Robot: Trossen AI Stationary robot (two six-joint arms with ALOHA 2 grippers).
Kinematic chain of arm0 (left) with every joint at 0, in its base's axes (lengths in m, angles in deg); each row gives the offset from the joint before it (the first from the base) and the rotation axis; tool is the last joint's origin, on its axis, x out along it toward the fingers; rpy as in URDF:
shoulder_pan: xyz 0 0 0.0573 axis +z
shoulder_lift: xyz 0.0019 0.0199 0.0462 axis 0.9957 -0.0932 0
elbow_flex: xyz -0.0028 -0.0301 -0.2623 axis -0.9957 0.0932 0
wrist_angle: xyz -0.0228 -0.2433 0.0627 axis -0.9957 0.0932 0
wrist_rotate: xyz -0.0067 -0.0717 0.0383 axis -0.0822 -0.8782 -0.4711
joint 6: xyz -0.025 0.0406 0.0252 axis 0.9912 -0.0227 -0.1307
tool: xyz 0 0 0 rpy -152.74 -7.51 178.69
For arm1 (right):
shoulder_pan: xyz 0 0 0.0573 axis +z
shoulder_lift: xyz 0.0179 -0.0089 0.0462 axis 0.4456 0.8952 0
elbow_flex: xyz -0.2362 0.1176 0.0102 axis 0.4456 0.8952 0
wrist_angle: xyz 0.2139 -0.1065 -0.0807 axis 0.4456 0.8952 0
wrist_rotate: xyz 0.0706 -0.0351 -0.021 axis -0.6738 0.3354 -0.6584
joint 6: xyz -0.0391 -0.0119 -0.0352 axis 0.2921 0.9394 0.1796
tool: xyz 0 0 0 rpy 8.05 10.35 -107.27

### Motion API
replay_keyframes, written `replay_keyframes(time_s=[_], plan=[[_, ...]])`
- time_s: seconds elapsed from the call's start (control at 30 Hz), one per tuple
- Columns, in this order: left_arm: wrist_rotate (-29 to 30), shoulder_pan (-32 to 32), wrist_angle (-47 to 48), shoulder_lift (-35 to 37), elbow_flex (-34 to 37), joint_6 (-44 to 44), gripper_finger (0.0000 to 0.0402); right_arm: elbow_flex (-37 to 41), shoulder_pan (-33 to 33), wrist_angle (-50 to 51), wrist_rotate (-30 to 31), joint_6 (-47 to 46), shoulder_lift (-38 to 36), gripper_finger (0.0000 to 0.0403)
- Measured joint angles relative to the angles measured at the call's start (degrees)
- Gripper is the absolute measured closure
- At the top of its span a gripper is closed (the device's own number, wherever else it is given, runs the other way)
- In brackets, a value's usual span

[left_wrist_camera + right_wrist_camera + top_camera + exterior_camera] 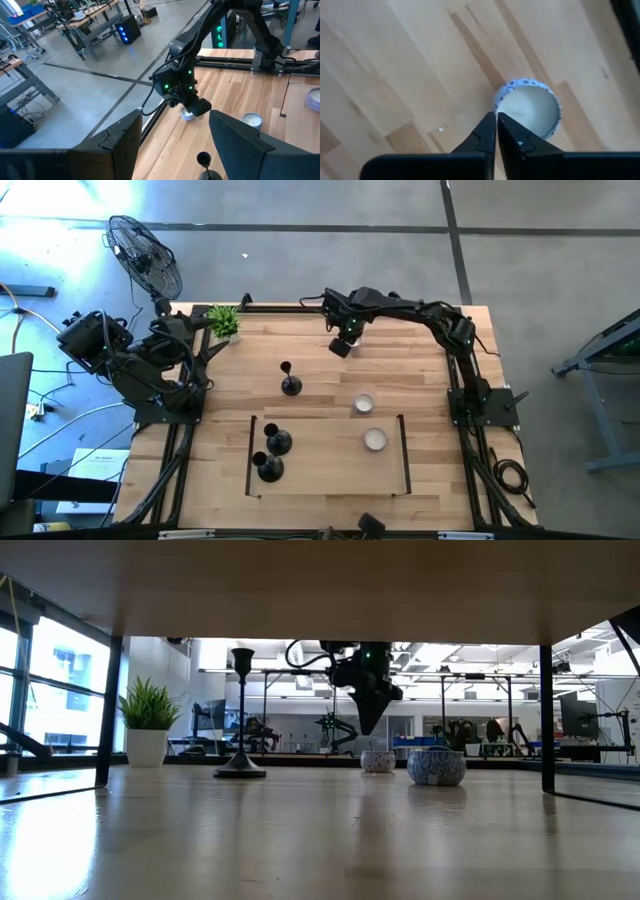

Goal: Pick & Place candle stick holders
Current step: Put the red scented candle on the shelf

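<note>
Nowhere legible writing, candle stick holders (277, 442) included.

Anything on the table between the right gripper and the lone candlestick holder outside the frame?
No. In the high view, only bare wood lies between the right gripper and the candlestick holder; one candle cup sits beside the gripper, the other two farther toward the frame.

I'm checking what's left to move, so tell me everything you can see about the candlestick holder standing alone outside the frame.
The lone candlestick holder is black, apparently metal, with a round domed base, a thin stem and a small cup on top. It stands upright on the bare wooden table, just outside the frame's open side, between the potted plant and the nearer patterned bowl. Nothing touches it.
</note>
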Motion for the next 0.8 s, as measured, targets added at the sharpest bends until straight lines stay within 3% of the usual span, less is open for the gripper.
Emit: replay_keyframes(time_s=[0.47, 0.6, 0.8], plan=[[-0.3, 0.0, 0.0, 0.0, 0.0, 0.0, 0.0175, 0.0, 0.4, -0.8, 1.4, 0.7, 0.0, 0.0225], [-0.2, 0.0, 0.0, 0.0, 0.0, 0.0, 0.0175, 0.0, 1.0, -0.8, 1.2, 0.7, 0.0, 0.0205], [-0.2, 0.0, 0.0, 0.0, 0.0, 0.0, 0.0175, 0.0, 1.5, -1.3, 1.3, 0.8, 0.0, 0.0206]])
